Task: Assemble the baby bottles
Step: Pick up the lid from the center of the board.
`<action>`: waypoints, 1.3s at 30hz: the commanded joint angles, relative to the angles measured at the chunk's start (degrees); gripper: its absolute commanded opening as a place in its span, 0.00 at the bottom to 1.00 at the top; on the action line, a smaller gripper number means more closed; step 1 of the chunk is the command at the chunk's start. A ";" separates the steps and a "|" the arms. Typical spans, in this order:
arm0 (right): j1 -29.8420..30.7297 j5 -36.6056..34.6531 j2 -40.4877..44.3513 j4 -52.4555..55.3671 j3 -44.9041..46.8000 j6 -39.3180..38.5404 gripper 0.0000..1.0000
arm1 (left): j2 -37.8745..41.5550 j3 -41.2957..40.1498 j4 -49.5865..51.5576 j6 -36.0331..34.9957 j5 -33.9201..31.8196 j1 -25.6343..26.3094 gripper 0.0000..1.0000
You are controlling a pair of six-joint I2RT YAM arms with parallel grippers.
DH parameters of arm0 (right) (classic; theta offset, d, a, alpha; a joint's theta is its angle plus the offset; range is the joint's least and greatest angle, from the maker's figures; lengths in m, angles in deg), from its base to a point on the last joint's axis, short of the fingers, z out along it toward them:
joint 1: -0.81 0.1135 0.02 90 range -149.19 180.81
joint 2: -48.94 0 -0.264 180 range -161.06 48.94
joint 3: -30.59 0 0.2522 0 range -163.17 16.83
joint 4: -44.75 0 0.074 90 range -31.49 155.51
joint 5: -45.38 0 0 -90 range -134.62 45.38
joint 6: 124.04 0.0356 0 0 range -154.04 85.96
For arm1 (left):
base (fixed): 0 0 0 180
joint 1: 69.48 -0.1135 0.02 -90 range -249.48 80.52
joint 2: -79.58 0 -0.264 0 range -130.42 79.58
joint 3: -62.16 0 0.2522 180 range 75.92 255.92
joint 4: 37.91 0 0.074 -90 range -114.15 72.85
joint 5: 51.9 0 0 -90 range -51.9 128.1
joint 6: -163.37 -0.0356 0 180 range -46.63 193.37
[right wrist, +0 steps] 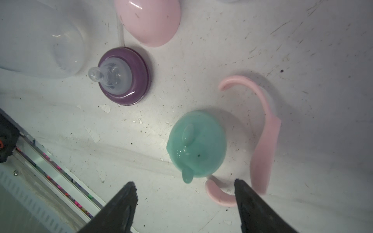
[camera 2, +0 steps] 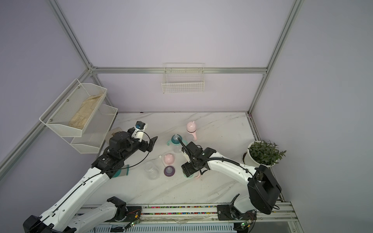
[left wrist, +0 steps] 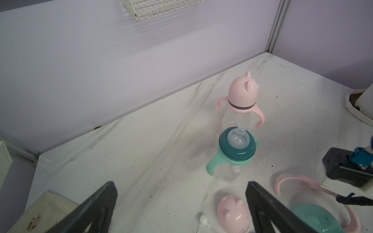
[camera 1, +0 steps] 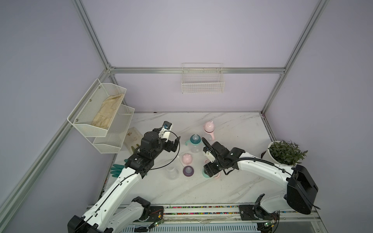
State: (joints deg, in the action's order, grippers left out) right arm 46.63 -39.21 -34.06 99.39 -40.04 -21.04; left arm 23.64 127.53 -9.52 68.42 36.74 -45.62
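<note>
Fingers (right wrist: pixel 125 203) of right gripper (right wrist: pixel 184 189) spread wide, empty, close over mint eared cap (right wrist: pixel 196 143) on worktop (right wrist: pixel 302 50); pink handle ring (right wrist: pixel 264 141) curves round one side of that cap. Left gripper (left wrist: pixel 179 193) fingers (left wrist: pixel 266 203) also spread, nothing betw. them, aimed toward upright mint-handled bottle (left wrist: pixel 237 149) w/ teal collar + nipple, no cap. Behind it stands pink-capped bottle (left wrist: pixel 243 94), ring + collar on. Mid-worktop: loose pink cap (left wrist: pixel 232 213), purple collar (right wrist: pixel 125 76) w/ nipple, bare clear bottle (right wrist: pixel 50 40), thin straw (left wrist: pixel 203 218).
</note>
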 commanded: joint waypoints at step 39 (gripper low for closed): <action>4.75 -1.28 -3.51 -3.78 -6.78 2.28 0.54 | 0.92 0.69 -0.66 1.11 -0.39 -0.13 1.00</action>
State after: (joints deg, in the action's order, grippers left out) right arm 51.02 -44.46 -42.39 93.49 -42.48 -18.86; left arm 23.64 127.53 -9.43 68.42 36.37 -45.62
